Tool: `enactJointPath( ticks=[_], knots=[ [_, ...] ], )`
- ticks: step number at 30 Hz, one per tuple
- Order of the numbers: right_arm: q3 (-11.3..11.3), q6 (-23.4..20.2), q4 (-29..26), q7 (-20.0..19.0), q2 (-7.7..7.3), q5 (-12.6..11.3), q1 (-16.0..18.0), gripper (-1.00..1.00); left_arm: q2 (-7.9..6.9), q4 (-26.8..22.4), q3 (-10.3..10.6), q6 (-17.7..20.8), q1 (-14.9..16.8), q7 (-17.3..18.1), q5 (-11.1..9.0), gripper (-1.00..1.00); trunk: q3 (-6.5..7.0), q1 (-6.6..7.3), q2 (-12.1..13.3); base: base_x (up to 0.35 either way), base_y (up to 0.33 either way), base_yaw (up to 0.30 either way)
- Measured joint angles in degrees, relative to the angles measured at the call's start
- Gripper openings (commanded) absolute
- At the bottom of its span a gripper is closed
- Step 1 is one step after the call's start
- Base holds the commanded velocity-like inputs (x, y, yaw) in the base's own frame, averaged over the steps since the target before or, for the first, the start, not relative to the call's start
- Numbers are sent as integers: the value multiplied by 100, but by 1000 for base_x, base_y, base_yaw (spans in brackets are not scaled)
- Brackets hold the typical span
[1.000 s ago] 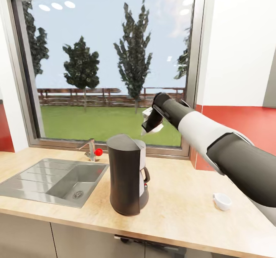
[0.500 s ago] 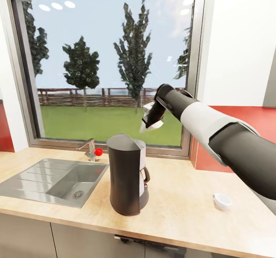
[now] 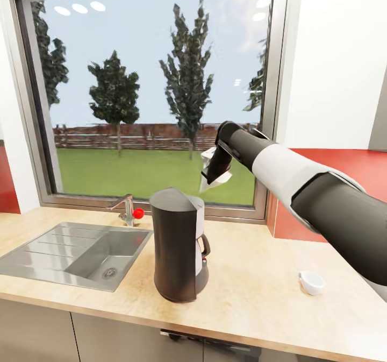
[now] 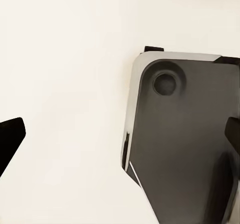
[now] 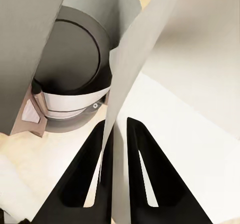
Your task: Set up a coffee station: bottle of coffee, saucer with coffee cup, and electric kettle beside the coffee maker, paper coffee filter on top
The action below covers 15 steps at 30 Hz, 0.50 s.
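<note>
Paper coffee filter (image 3: 215, 182), white and folded, is pinched between the closed fingers of my right gripper (image 3: 210, 178), held in the air above and just right of the coffee maker (image 3: 178, 243) on the countertop (image 3: 258, 276). My left gripper's (image 4: 120, 134) fingertips sit far apart, holding nothing. A small coffee cup (image 3: 311, 282) rests well to the right.

A large window (image 3: 145, 93) shows trees, lawn and a fence. A steel sink (image 3: 75, 254) sits below. White walls carry a red band (image 3: 333, 171).
</note>
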State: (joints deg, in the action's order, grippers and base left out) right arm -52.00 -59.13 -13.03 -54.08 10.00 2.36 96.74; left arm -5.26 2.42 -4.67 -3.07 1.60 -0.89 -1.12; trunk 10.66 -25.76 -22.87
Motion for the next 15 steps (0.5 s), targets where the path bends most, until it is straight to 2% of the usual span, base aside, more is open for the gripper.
enactJointPath(
  ticks=[3,9,13,15],
  knots=[
    [-7,-4,-2,-15,0,-1,0,-100,0,0,0,-3,0,-8,0,100,0,1,-1,31,29,0],
    [-85,-8,4,-20,-1,7,0,-100,0,0,0,1,0,-15,0,100,0,2,0,158,158,0],
    [-553,-7,6,-21,0,4,0,-100,0,0,0,-3,0,-20,0,100,0,0,0,39,39,0],
    [-666,-7,9,-22,0,2,0,-100,0,0,0,-3,0,-16,0,100,0,0,0,10,10,0]
  ],
)
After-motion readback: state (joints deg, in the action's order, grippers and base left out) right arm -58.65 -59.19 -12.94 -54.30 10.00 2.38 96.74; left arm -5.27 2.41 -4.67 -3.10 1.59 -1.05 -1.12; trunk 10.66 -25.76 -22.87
